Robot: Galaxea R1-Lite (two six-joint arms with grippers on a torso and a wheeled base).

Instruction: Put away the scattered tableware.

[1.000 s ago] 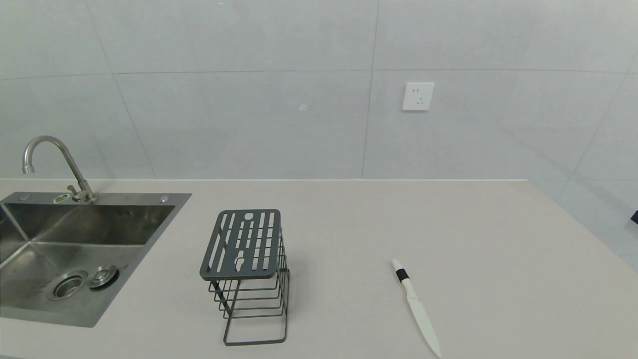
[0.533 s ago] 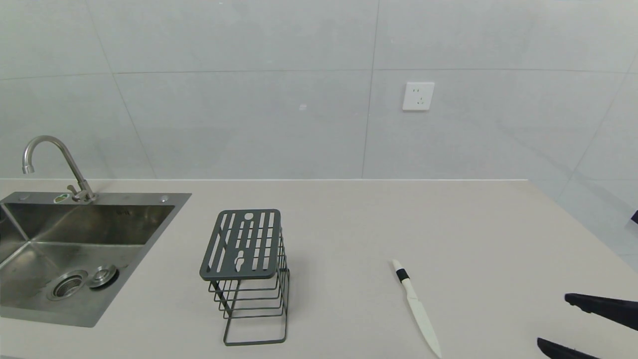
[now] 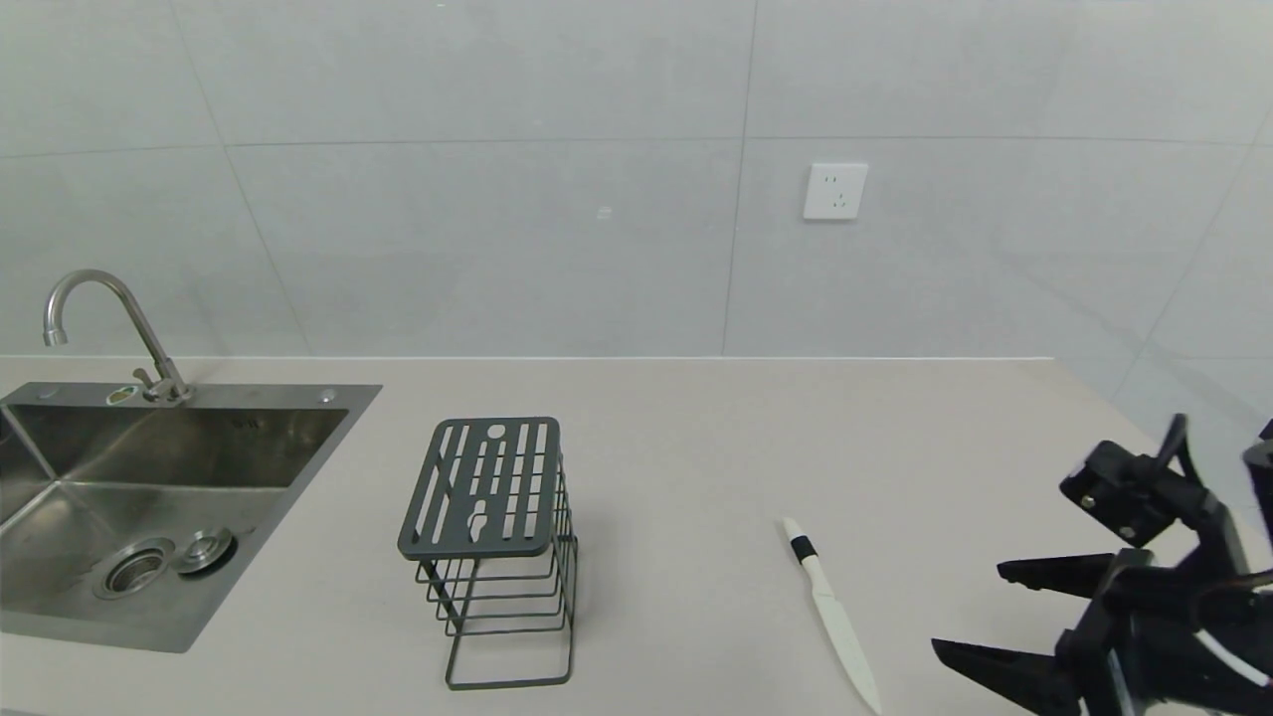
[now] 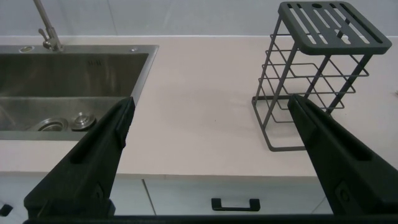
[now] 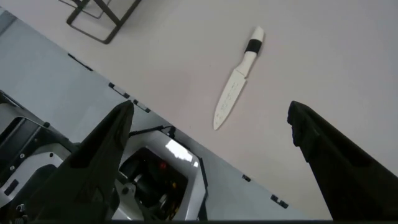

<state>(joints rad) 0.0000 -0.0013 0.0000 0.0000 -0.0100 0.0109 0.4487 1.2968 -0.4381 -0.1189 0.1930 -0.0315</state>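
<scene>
A white knife point(image 3: 828, 609) with a black band on its handle lies flat on the counter near the front edge, blade toward me; the right wrist view looks down on the knife point(image 5: 238, 79). A dark wire knife rack point(image 3: 489, 542) with a slotted top stands at the counter's middle, and the left wrist view has the rack point(image 4: 320, 68) ahead. My right gripper point(image 3: 980, 614) hovers open to the right of the knife, apart from it, with nothing between its fingers point(image 5: 99, 162). My left gripper point(image 4: 208, 118) is open too, held before the counter's front edge, between sink and rack.
A steel sink point(image 3: 149, 497) with a curved faucet point(image 3: 104, 328) is set into the counter at the left. The beige counter point(image 3: 796, 438) ends at a right edge near my right arm. A white wall socket point(image 3: 834, 192) sits on the tiled wall behind.
My right gripper has come into the head view from the lower right and moved left and down toward the knife. Knife and rack have not moved.
</scene>
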